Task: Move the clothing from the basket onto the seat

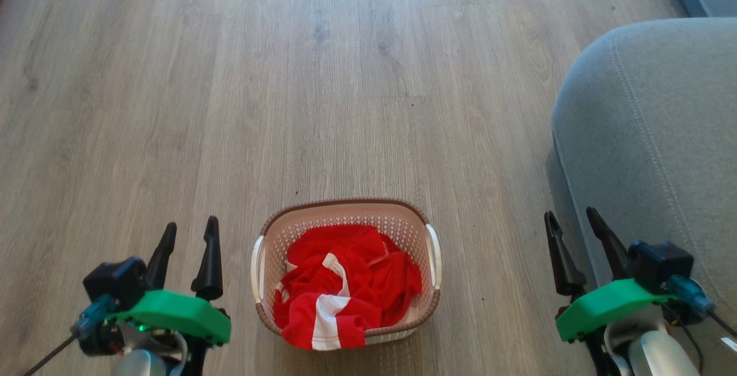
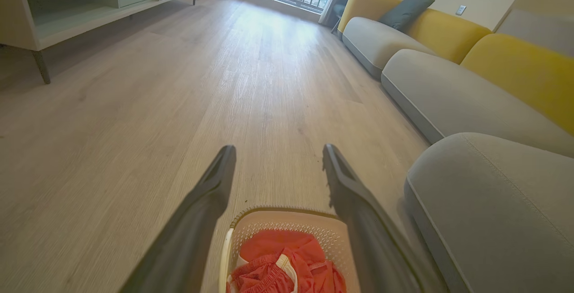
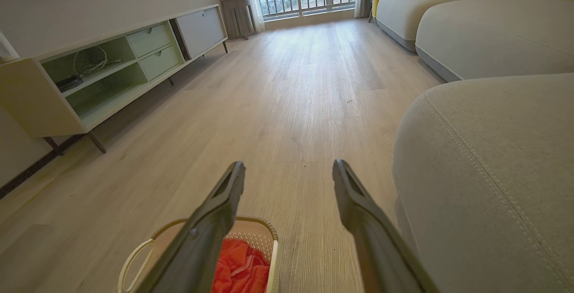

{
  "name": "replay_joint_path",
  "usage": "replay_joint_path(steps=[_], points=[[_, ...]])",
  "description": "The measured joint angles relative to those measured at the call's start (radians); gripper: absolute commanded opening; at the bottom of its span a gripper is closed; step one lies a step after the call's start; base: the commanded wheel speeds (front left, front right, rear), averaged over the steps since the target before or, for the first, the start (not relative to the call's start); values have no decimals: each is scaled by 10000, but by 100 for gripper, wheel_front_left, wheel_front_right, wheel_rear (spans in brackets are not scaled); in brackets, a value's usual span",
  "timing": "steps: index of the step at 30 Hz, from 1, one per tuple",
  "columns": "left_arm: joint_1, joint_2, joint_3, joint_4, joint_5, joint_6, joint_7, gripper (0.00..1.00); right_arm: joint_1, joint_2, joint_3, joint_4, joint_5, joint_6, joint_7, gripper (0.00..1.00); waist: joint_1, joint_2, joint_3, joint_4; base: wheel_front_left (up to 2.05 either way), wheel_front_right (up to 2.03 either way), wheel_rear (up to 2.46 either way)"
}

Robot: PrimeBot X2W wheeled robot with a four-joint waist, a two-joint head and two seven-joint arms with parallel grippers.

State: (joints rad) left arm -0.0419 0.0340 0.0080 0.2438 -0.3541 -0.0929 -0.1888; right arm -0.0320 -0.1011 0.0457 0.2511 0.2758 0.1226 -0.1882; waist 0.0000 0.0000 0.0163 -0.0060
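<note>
Resting pose, head view. Left gripper [image 1: 191, 225] at 7 o'clock and right gripper [image 1: 571, 215] at 5 o'clock. The left leans slightly toward 1 o'clock, the right toward 11. Both pairs of dark fingers [image 1: 208, 261] stand parted and grasp nothing. Green wrist housings [image 1: 173, 314] cap pale forearms [image 1: 656, 359] at the lower edge.

head view: looked steeply down on floor [image 1: 345, 76] and basket [image 1: 345, 201] from above | left wrist view: low, faced forward along the room past left hand [image 2: 279, 147] | right wrist view: same, closer to seat [image 3: 493, 172] | shared by all: basket, seat, floor
</note>
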Motion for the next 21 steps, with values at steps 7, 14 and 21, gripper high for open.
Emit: replay_joint_path(steps=[7, 14, 21], points=[[-41, 2, 2, -19, 759, 0, -219, 100, -3, -17, 92, -13, -809, 4, -215, 100, 0, 0, -30, -50, 0, 0, 0], [-62, 8, 33, 61, 1501, 2, -416, 100, -10, -21, 144, -61, -1613, 10, -428, 100, 0, 0, -35, -92, 0, 0, 0], [-188, 12, 105, 307, 2063, 2, -604, 100, -10, -15, 130, -186, -2046, 10, -631, 100, 0, 0, -30, -113, 0, 0, 0]])
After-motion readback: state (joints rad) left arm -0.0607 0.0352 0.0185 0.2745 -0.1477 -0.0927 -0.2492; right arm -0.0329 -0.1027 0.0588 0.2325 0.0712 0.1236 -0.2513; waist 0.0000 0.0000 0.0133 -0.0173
